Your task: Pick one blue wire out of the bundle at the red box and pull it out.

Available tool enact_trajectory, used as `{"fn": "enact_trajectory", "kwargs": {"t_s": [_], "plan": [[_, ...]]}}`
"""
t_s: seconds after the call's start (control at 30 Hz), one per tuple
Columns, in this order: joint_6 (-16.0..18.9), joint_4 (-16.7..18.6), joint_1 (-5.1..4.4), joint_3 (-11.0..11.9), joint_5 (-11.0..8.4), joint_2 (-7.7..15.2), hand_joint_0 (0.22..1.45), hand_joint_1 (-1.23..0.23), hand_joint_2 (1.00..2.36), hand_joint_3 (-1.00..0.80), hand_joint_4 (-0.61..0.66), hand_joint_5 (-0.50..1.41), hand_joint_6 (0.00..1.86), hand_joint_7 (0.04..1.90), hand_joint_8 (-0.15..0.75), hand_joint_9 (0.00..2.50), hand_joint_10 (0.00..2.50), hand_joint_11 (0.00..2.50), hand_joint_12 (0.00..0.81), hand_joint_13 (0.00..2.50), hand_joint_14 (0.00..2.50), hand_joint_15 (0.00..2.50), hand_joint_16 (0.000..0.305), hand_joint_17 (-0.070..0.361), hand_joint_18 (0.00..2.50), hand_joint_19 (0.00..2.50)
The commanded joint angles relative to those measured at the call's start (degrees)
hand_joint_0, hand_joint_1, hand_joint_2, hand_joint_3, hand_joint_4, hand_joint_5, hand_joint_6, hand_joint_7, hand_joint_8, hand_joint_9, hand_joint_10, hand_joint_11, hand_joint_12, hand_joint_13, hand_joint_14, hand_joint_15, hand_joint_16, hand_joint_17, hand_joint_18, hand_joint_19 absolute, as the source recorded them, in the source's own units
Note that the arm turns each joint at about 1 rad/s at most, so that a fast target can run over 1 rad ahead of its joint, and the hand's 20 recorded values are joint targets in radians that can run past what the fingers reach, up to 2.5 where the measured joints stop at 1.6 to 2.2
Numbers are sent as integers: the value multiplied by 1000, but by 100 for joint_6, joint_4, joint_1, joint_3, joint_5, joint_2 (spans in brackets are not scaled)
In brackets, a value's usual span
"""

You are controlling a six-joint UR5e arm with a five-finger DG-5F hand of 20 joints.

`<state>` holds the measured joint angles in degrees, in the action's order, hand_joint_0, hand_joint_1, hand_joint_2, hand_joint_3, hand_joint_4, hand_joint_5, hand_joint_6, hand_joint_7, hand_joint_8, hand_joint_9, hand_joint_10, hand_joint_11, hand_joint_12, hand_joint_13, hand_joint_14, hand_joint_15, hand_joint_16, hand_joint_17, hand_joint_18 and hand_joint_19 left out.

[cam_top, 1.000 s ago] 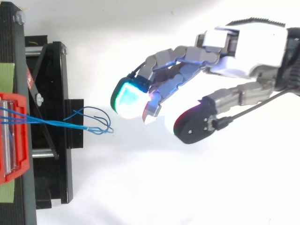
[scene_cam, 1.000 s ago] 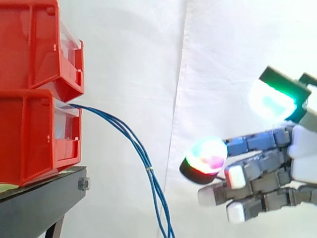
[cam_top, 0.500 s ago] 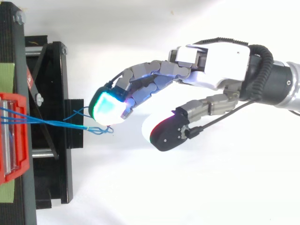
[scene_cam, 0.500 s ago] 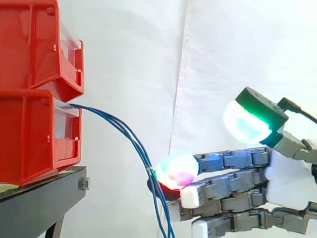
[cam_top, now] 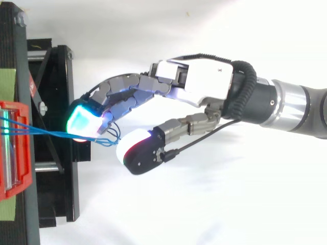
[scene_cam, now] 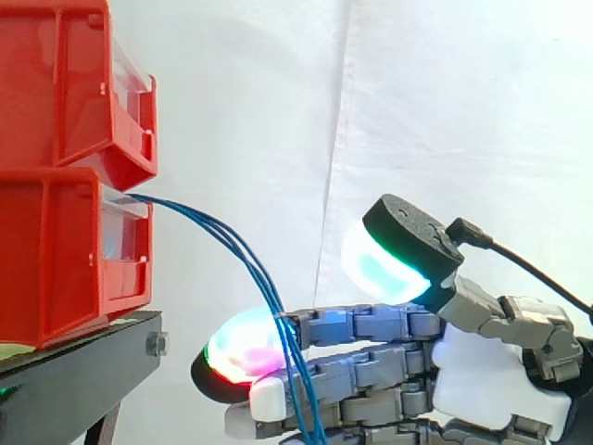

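A white fabric curtain (scene_cam: 445,111) fills the background of the side view. At the left edge of that view sit two stacked red plastic bins (scene_cam: 56,250), resting on a black metal stand (scene_cam: 74,380) in the lower left corner. The grey and white hand (scene_cam: 491,371) reaches in from the lower right. Its fingers stretch straight towards the left and its thumb is raised well above them, so it is spread and grasps nothing. A bundle of thin blue wires (scene_cam: 227,246) leaves the front of the lower bin, arcs down towards the bottom centre and crosses in front of the straight fingers just behind the glowing fingertips (scene_cam: 243,348); whether they touch cannot be told. In the top view the wires' loose ends lie left of centre, between fingers and thumb
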<state>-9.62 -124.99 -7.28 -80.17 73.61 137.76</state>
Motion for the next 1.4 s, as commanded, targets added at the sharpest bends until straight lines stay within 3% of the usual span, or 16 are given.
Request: {"fn": "enact_trajectory", "kwargs": {"t_s": [0.0, 0.17, 0.37, 1.23, 1.3, 1.37], "plan": [[-198, 80, -72, 10, -13, 14, 486, -634, 1002, -464, 235, -165, 503, 827, 269, 611, 9, 285, 391, 311, 8, 219, 57, 127, 384, 463], [-251, 194, -124, 10, -154, 5, 494, -664, 1003, -451, 253, -155, 503, 877, 270, 638, 10, 324, 388, 319, 8, 233, 55, 124, 383, 464], [-172, 88, -177, 10, -162, 5, 508, -678, 1003, -444, 268, -142, 503, 936, 267, 665, 11, 356, 386, 335, 8, 236, 54, 122, 387, 470], [-163, 106, -195, 10, -171, 5, 573, -705, 1006, -417, 284, -110, 503, 1101, 265, 801, 13, 456, 368, 455, 10, 279, 50, 112, 467, 497], [-154, 106, -195, 10, -171, 5, 576, -706, 1007, -416, 282, -105, 502, 1135, 266, 812, 14, 469, 367, 466, 10, 282, 49, 111, 473, 496], [-137, 106, -186, 10, -171, 5, 613, -688, 1012, -340, 224, -84, 500, 1288, 265, 821, 14, 463, 363, 480, 12, 278, 48, 109, 489, 487]]}}
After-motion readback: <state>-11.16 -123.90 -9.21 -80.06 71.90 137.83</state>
